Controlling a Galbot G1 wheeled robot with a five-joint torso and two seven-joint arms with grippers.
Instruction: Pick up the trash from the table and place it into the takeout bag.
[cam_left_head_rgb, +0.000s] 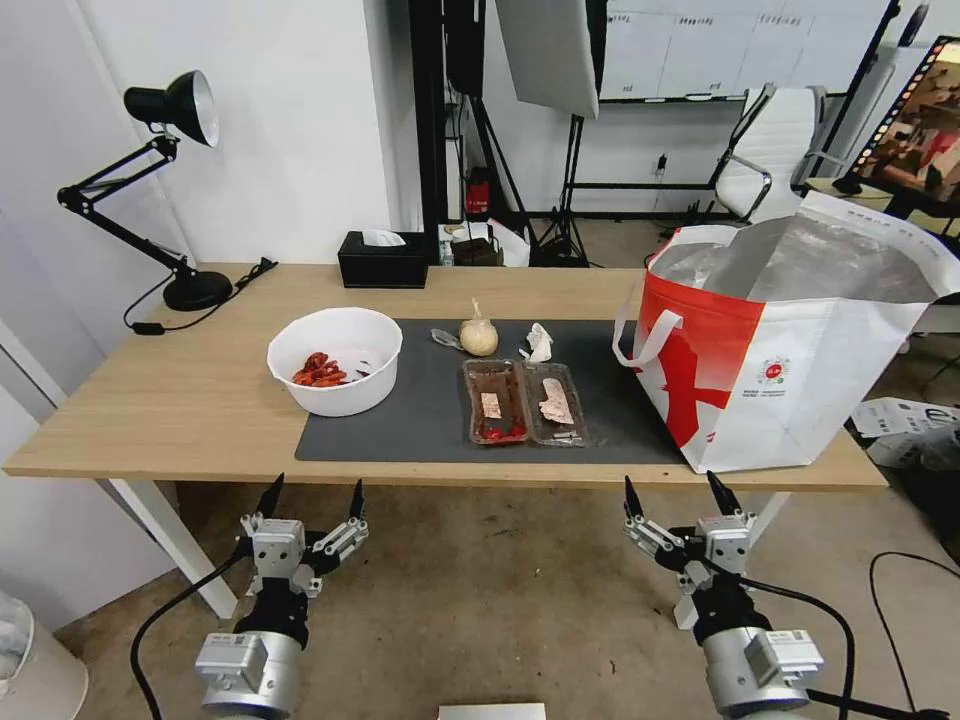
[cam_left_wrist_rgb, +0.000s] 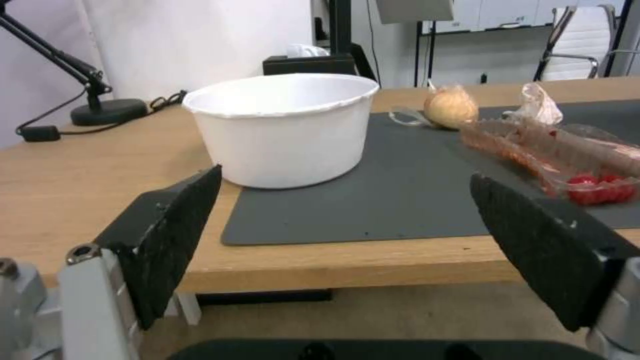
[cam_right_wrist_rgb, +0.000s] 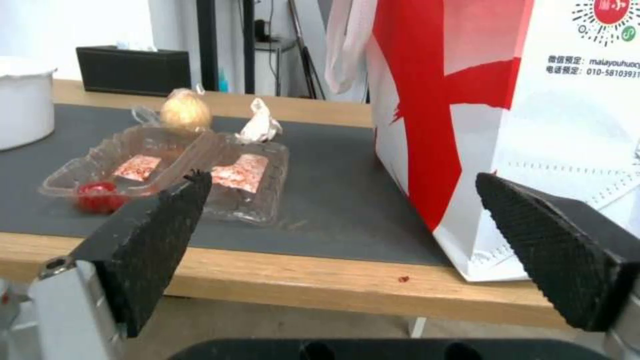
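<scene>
- Presently, the left gripper (cam_left_head_rgb: 312, 497) is held a little above and in front of the near edge of the table (cam_left_head_rgb: 180, 400), its fingers spread wide apart and nothing between them; the right gripper (cam_left_head_rgb: 675, 495) is likewise held before that edge, jaws apart and empty.
- Using the dark grey mat (cam_left_head_rgb: 420, 420) as the landmark: the white bowl (cam_left_head_rgb: 335, 360) with red shells is stood on the mat's left end, overhanging onto bare wood.
- At the mat's middle, toward its near edge, the clear two-compartment tray (cam_left_head_rgb: 523, 402) is laid, food scraps and red bits in its wells.
- Just behind the tray, at the mat's far edge, the beige bulb-shaped lump (cam_left_head_rgb: 478, 335) and the crumpled napkin (cam_left_head_rgb: 538, 343) are seen side by side, apart from each other.
- On the mat's right end the takeout bag (cam_left_head_rgb: 790, 360) is stood upright, mouth open, foil lining showing.
- Handling, as judged: the tray looks thin, light and springy, so a rim or the ridge between the wells would be pinched gently lest it buckle or spill.
- The bowl seems stiff but smooth-walled; its rim would be the likely hold, kept level.
- The napkin should crush softly anywhere; the lump appears rounded and might roll, so it would be gripped across its widest part.
</scene>
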